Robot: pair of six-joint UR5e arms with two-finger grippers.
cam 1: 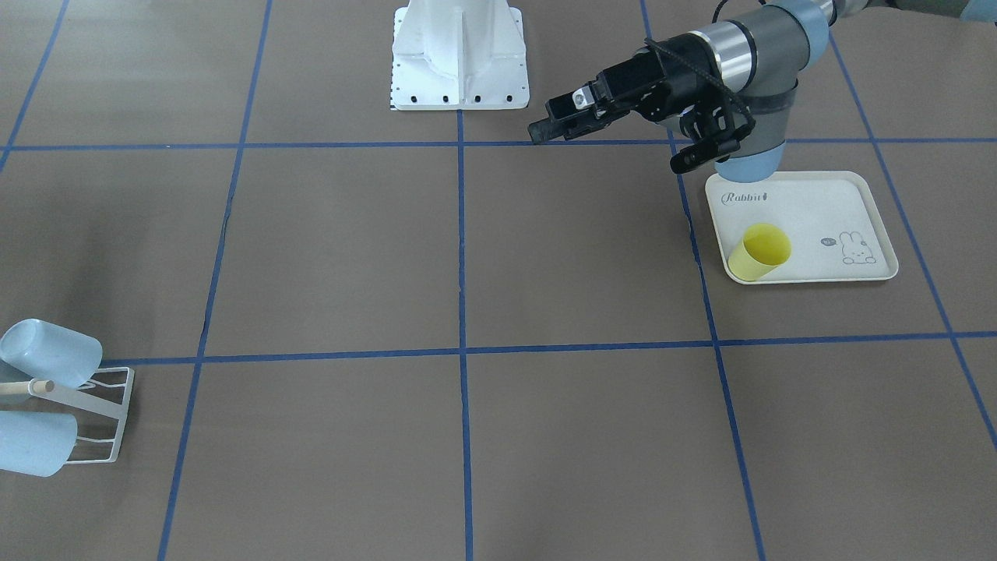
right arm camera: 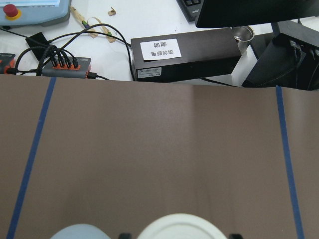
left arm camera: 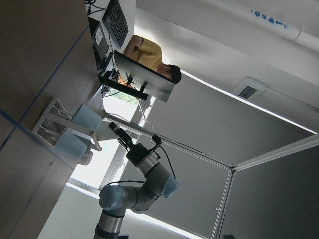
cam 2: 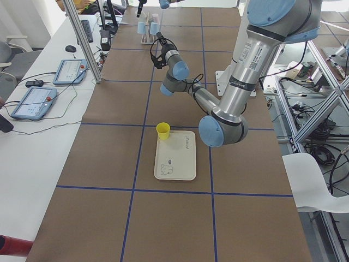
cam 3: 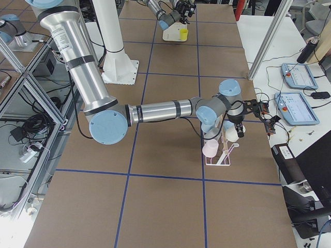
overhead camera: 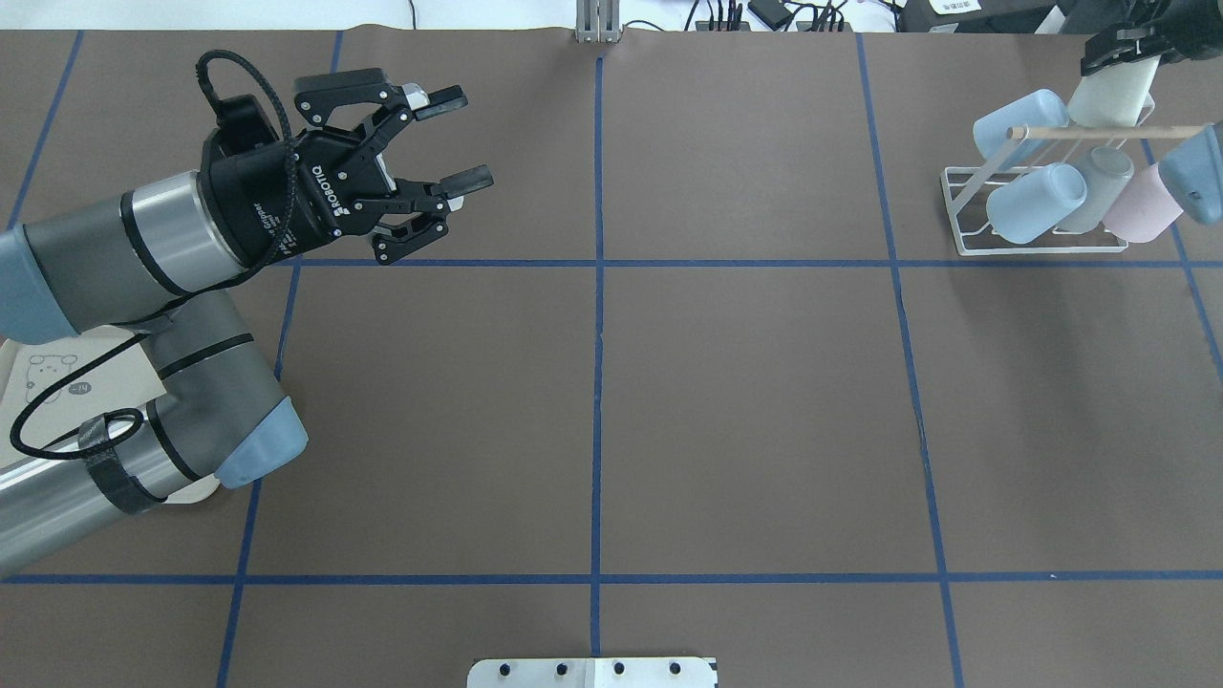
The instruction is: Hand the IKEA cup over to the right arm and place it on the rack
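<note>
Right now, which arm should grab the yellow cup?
Left. The left fingers, open, empty, hover near the yellow cup and tray; the right fingers are far at the rack, gripping a white cup.

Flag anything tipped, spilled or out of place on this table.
Nothing stands out. The yellow cup stands upright in a tray corner; the right gripper holds a white cup at the rack.

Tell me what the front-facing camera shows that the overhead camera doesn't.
Only front-facing: a yellow cup standing upright on the tray. Only overhead: the right gripper holding a white cup at the rack, plus a pink cup and a grey cup hanging there. Both: the open left gripper, the tray, the rack and blue cups.
</note>
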